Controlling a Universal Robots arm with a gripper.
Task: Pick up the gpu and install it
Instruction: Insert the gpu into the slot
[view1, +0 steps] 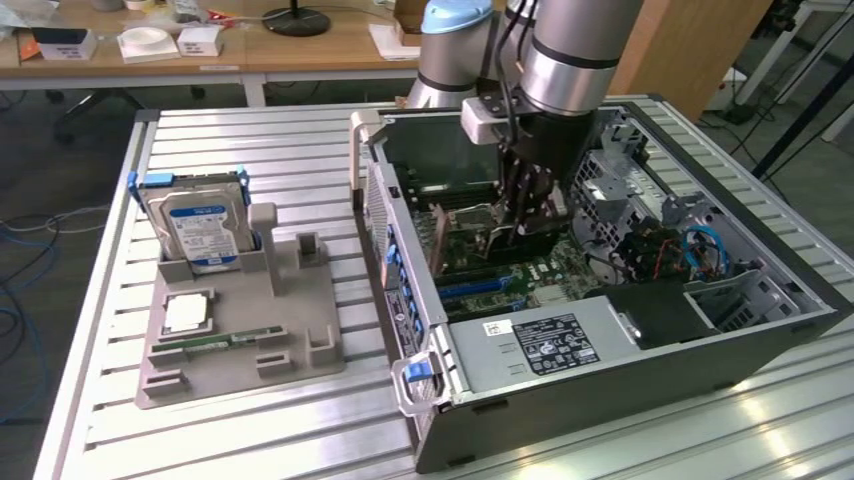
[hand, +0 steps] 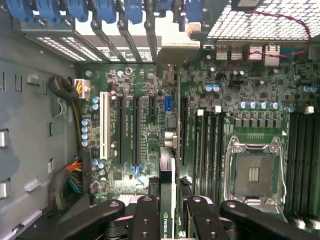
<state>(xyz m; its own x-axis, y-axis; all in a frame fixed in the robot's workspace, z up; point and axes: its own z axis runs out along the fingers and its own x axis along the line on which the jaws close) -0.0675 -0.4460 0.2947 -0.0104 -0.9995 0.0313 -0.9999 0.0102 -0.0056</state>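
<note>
- The gripper (hand: 167, 212), at the bottom centre of the wrist view, is partly closed on the gpu (hand: 169, 165), which stands on its thin edge between the fingers (hand: 146, 215).
- The card is held upright, I think so that its edge can meet a slot on the motherboard (hand: 150, 135).
- In the exterior view, the arm (view1: 567, 50) reaches down into the open computer case (view1: 747, 350) in the centre.
- The hard drive (view1: 200, 230) stands in the grey holder (view1: 240, 350) at the left, apart from the work.
</note>
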